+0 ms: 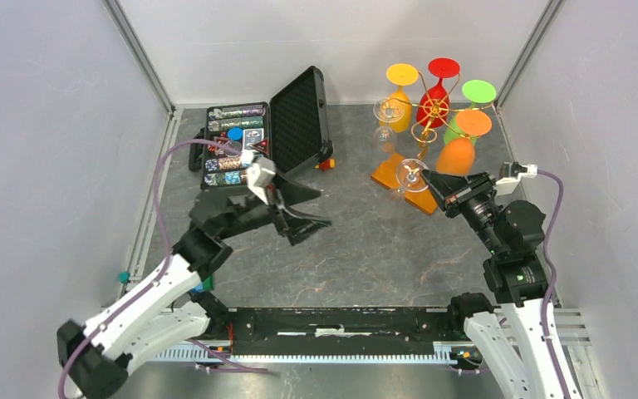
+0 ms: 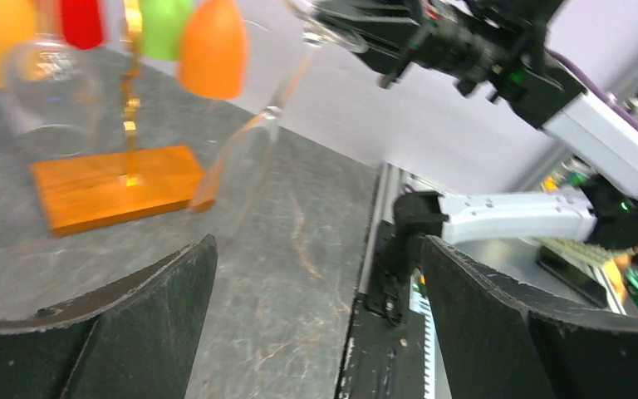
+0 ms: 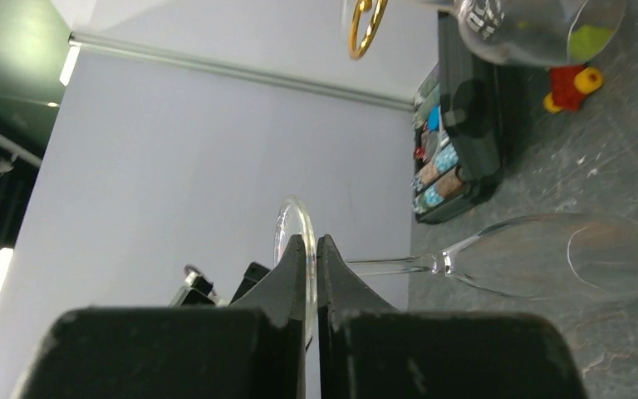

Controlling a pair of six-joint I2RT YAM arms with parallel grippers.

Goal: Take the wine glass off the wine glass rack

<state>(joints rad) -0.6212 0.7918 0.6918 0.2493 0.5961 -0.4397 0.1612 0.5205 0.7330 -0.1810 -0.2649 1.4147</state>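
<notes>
A clear wine glass [image 1: 411, 174] is off the gold wire rack [image 1: 434, 108] and hangs bowl-down in front of the rack's orange wooden base [image 1: 389, 173]. My right gripper [image 1: 434, 184] is shut on the glass's round foot. In the right wrist view the foot [image 3: 292, 237] is pinched between the fingers [image 3: 336, 283], with the stem and bowl [image 3: 565, 258] reaching out over the table. My left gripper [image 1: 311, 218] is open and empty at mid-table. Its wrist view shows the glass [image 2: 249, 158] and the base [image 2: 108, 187].
The rack still carries yellow [image 1: 399, 91], red [image 1: 440, 79], green [image 1: 475, 96] and orange [image 1: 461, 141] glasses and a second clear one [image 1: 386, 116]. An open black foam-lined case [image 1: 295, 116] with small items stands at the back left. Grey walls enclose the table.
</notes>
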